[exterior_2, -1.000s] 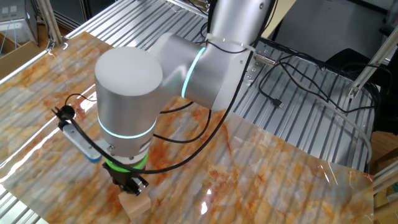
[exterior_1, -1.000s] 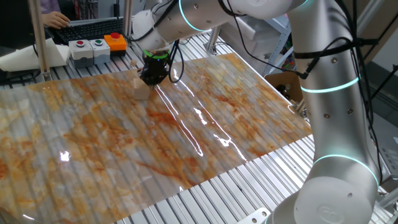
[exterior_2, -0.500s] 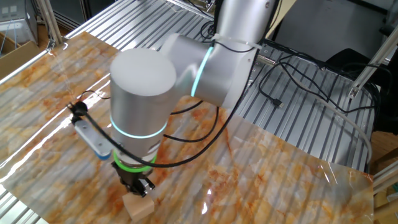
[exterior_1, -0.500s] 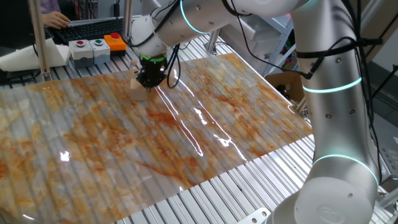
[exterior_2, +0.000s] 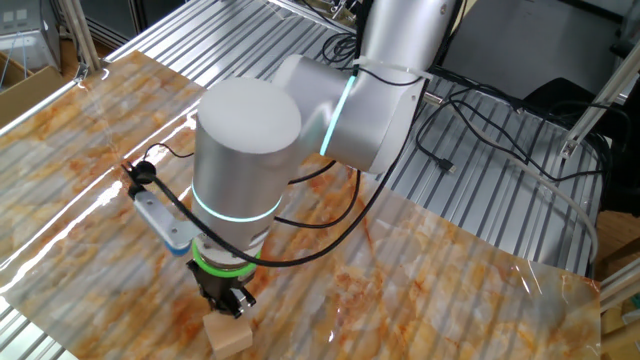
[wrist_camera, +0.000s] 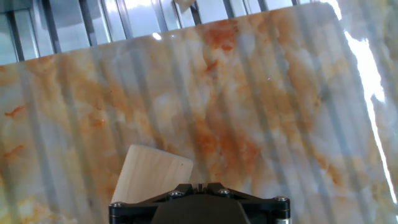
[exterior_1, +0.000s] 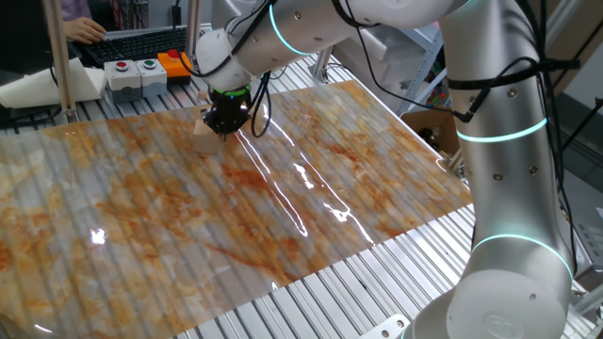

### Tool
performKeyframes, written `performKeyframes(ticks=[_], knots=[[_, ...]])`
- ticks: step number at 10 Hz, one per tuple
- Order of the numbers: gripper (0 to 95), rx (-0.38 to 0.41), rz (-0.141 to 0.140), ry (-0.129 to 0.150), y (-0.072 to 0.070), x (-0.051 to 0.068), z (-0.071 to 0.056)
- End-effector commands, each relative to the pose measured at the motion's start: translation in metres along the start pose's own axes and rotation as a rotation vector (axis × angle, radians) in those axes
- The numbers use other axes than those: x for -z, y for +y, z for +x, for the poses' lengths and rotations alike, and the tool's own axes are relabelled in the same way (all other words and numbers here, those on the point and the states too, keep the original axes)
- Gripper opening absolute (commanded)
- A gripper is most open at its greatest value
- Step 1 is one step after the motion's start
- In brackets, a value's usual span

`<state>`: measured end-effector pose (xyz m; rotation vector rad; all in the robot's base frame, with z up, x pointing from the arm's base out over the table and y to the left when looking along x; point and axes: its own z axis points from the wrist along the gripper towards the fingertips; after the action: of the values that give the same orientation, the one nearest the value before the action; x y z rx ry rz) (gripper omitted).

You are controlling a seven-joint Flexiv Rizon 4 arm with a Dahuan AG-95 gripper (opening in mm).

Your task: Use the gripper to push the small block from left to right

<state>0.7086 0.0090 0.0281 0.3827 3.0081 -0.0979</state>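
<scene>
The small block (exterior_1: 203,142) is a pale tan wooden cube on the marbled sheet, near its far edge. It also shows in the other fixed view (exterior_2: 228,336) and in the hand view (wrist_camera: 149,175). My gripper (exterior_1: 224,121), black with a green ring above it, is shut with its fingers together. Its tip is down at the sheet, pressed against the block's side. In the other fixed view the gripper (exterior_2: 228,306) stands just behind the block. In the hand view the gripper (wrist_camera: 199,186) shows at the bottom edge, with the block to its left and partly under it.
A grey button box (exterior_1: 132,73) with red and green buttons and an orange box (exterior_1: 175,62) stand just beyond the sheet's far edge. A cardboard box (exterior_1: 432,131) sits at the right. Ribbed metal table (exterior_1: 377,282) surrounds the sheet. Cables (exterior_2: 470,130) lie on the table.
My gripper has slid along the sheet with the block ahead of it, to the left along the far edge. The arm has swung with it.
</scene>
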Motion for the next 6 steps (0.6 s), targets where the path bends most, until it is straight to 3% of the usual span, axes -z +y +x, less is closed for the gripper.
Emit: performKeyframes(ticks=[1, 4, 5, 6], knots=[[0.0, 0.002, 0.008, 0.039, 0.0002, -0.0010, -0.0003], [0.0, -0.007, 0.006, 0.127, 0.0002, -0.0010, -0.0003], [0.0, -0.008, 0.010, 0.145, 0.0002, -0.0009, -0.0003], [0.0, -0.016, 0.010, 0.146, 0.0002, -0.0008, -0.0003]])
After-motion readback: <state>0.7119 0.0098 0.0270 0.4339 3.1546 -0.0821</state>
